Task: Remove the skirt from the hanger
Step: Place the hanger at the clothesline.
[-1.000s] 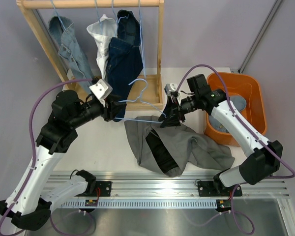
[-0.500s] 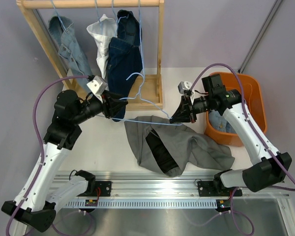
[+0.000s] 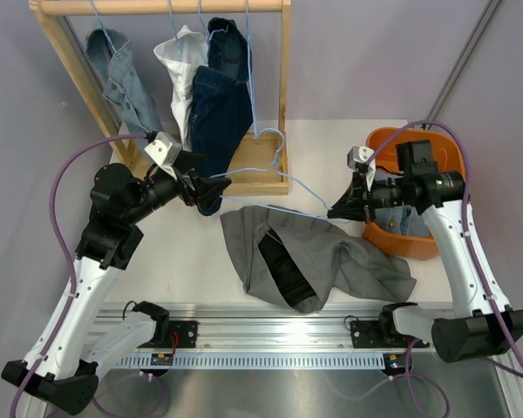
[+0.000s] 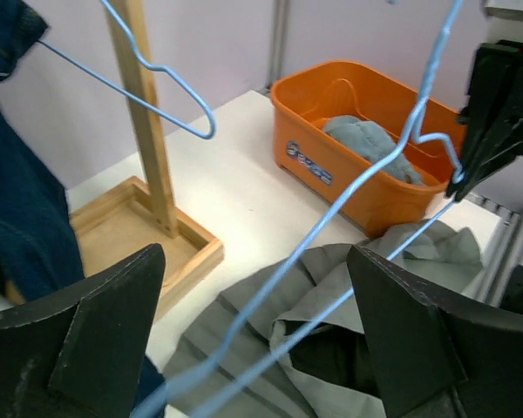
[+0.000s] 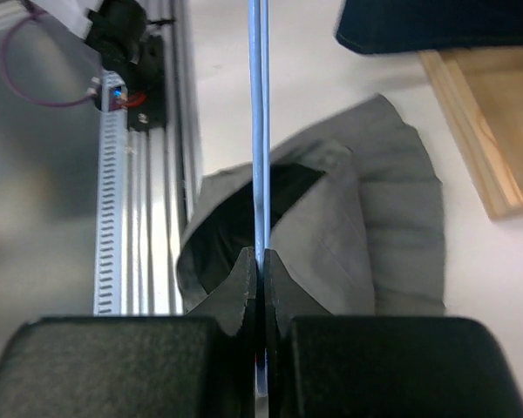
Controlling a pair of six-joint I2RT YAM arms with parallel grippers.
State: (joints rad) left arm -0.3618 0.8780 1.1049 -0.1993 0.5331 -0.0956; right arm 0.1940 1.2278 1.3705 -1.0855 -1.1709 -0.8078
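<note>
While the right pincer (image 5: 259, 261) clamped the hanger (image 5: 259, 131), its wire ran leftward through the wide left pincer (image 3: 220, 185), above the skirt (image 3: 305, 257) on the counter (image 3: 174, 252).

We see bright, even light from overhead on the white table (image 3: 200, 261), with only soft, short shadows around the skirt (image 3: 331, 257). The metal sheet (image 3: 270, 392) at the near edge carries a pale glare. From the left wrist, the dark fingers (image 4: 78, 340) of the left gripper (image 4: 254, 261) look soft and featureless, the hanger (image 4: 331, 217) wire blurs close to the lens, and the orange bin (image 4: 331, 165) is crisp. From the right wrist, the rail (image 5: 113, 200) is smeared out of focus and the right gripper (image 5: 260, 261) reads nearly black.
</note>
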